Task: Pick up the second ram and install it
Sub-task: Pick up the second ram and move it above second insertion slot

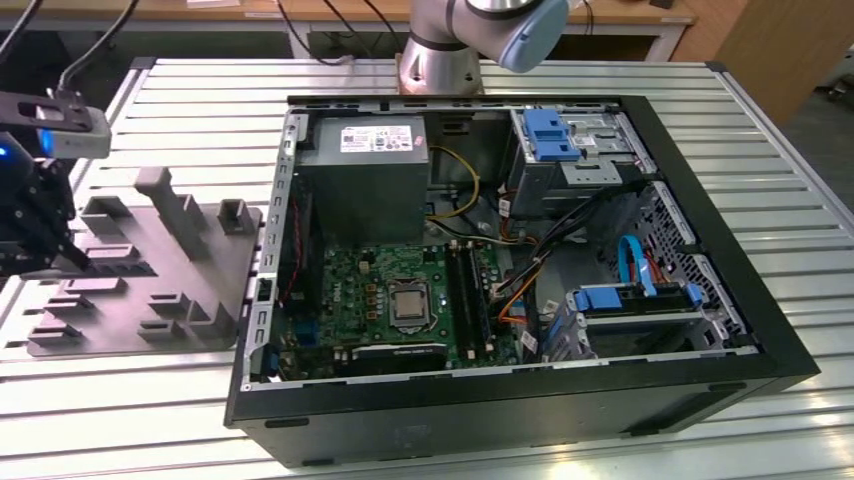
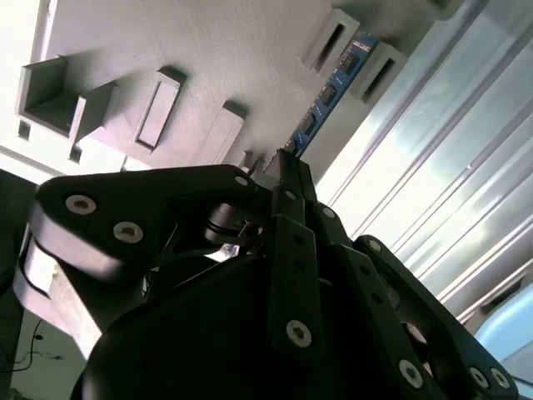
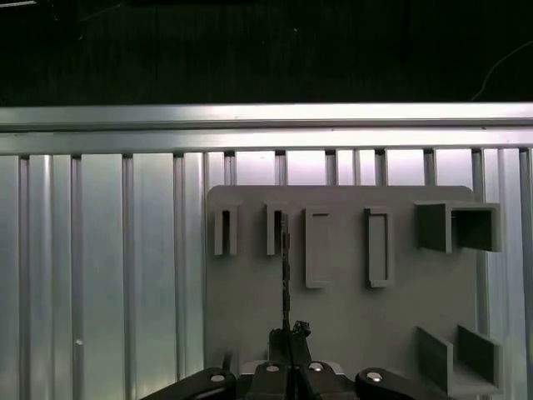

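The ram (image 2: 333, 83) is a thin blue-green stick seen edge-on in the first wrist view (image 3: 285, 275). My gripper (image 2: 287, 162) is shut on one end of it. The stick's other end reaches the slotted posts of the grey holder fixture (image 2: 208, 67). In the exterior view my gripper (image 1: 54, 262) hangs over the fixture (image 1: 147, 290) at the exterior view's left, apart from the open computer case (image 1: 534, 390). The motherboard (image 1: 387, 290) lies inside the case, with its dark ram slots (image 1: 463, 285) beside the processor socket. In the first wrist view my gripper (image 3: 287, 333) sits over the fixture (image 3: 350, 317).
The case lies on a ribbed aluminium table (image 1: 747, 100). Inside it are a grey power supply (image 1: 360, 170), blue drive brackets (image 1: 547, 135) and loose cables (image 1: 534, 260). The arm's base (image 1: 441, 60) stands behind the case. One tall post rises from the fixture.
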Action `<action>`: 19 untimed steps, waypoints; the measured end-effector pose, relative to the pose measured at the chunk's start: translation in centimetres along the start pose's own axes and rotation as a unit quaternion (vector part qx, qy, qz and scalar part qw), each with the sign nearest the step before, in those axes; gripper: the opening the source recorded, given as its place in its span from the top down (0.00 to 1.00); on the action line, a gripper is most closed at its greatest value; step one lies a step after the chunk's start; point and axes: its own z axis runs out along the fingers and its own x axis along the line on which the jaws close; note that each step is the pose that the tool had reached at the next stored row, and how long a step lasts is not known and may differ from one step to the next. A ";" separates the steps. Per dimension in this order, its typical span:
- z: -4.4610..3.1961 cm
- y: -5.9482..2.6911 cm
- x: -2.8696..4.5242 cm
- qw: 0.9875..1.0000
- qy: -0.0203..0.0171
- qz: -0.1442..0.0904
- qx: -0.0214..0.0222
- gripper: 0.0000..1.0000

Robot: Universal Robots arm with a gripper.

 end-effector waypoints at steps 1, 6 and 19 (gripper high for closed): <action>-0.44 0.00 -0.02 1.000 0.000 0.000 0.000 0.89; -2.71 0.03 -0.10 1.000 0.000 0.000 0.000 0.89; -8.33 0.09 -0.31 1.000 0.000 0.000 0.000 0.89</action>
